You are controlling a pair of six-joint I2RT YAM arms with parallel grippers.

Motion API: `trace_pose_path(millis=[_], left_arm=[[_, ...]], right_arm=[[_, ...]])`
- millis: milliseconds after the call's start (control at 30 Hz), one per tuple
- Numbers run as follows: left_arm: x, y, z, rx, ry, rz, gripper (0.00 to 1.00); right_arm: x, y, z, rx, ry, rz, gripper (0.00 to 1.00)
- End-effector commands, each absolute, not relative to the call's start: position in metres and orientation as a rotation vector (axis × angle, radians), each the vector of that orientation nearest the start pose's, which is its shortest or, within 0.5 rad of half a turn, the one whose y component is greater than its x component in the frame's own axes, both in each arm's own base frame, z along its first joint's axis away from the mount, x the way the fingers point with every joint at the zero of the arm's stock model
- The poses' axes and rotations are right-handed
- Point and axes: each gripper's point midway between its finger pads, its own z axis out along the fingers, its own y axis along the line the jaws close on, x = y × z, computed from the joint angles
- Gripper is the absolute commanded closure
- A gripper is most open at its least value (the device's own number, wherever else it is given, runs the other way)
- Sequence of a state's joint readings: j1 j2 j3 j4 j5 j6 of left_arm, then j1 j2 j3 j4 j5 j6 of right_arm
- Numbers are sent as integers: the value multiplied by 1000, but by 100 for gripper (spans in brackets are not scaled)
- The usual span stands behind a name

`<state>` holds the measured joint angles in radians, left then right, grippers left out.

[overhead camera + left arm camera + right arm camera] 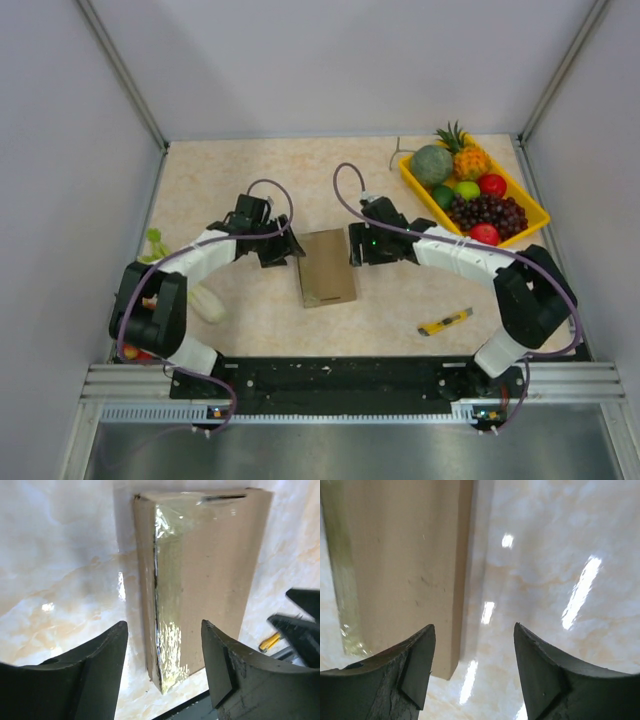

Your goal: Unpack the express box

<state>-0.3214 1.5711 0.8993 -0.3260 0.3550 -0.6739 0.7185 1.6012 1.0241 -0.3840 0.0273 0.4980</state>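
The brown cardboard box [327, 267] lies flat and shut on the desk [230, 180], right between the two arms. It looks light and fairly stiff, though thin card like that would likely dent under a hard squeeze. The shiny clear tape [167, 580] along its seam looks slick, so I'd keep off it and take hold by the plain long edges or under the lip of the lid.

The left fingers [102, 665] stand wide apart with nothing in them. The taped long edge runs straight out from their gap, its near corner back between the fingers. The right fingers [417, 667] are spread much the same and empty. The box's other long edge lies ahead in their gap, closer to one finger, with bare desk before the other. Whether either pair touches the card, I can't tell. A yellow knife [445, 321] lies well behind the right fingers.
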Motion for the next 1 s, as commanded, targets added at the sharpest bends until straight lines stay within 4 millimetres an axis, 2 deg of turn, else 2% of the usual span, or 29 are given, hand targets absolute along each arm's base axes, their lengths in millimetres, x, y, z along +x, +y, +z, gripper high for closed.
trace_pose_path(millis=[0, 67, 100, 133, 167, 200, 233, 267, 300, 333, 367, 433, 500, 567, 600, 667, 800, 867, 900, 933, 967], left_arm=[[303, -172, 102, -237, 2509, -695, 35], [282, -183, 98, -149, 2512, -731, 38], [277, -189, 107, -105, 2475, -756, 47], [262, -206, 107, -10, 2475, -793, 51], [251, -213, 105, 68, 2473, -796, 53], [242, -220, 108, 121, 2459, -798, 61], [226, -234, 107, 207, 2462, -816, 64], [218, -237, 104, 233, 2470, -822, 67], [211, -241, 104, 256, 2466, -838, 69], [203, -247, 102, 291, 2464, -857, 74], [195, -247, 96, 300, 2477, -871, 75], [187, -252, 95, 313, 2462, -902, 76], [174, -253, 82, 313, 2496, -930, 76], [171, -252, 77, 324, 2516, -922, 77], [170, -253, 73, 335, 2526, -916, 77], [166, -254, 69, 358, 2543, -923, 77], [165, -251, 52, 337, 2617, -864, 76], [176, -250, 51, 299, 2620, -806, 76], [177, -247, 44, 279, 2650, -759, 76], [189, -245, 46, 224, 2640, -704, 76], [192, -240, 39, 189, 2667, -643, 76]], right_arm=[[326, 272, 120, -241, 2413, 467, 39], [345, 280, 122, -236, 2399, 479, 45], [352, 284, 123, -230, 2394, 490, 48], [367, 292, 121, -218, 2392, 493, 55], [374, 296, 121, -213, 2392, 497, 72], [384, 296, 122, -200, 2387, 495, 78], [397, 303, 129, -193, 2364, 509, 82], [403, 307, 115, -197, 2390, 508, 88], [409, 309, 111, -193, 2397, 507, 89], [419, 314, 116, -189, 2378, 517, 90], [421, 318, 100, -201, 2415, 536, 92], [431, 324, 99, -198, 2412, 563, 92], [433, 329, 84, -210, 2441, 579, 93], [437, 334, 80, -229, 2441, 590, 93], [437, 335, 72, -233, 2456, 591, 93], [438, 337, 71, -244, 2460, 603, 93], [429, 333, 67, -275, 2477, 609, 93], [421, 329, 63, -304, 2492, 608, 93], [418, 328, 62, -311, 2501, 605, 92], [413, 323, 61, -317, 2510, 597, 92], [409, 320, 60, -337, 2520, 592, 92]])
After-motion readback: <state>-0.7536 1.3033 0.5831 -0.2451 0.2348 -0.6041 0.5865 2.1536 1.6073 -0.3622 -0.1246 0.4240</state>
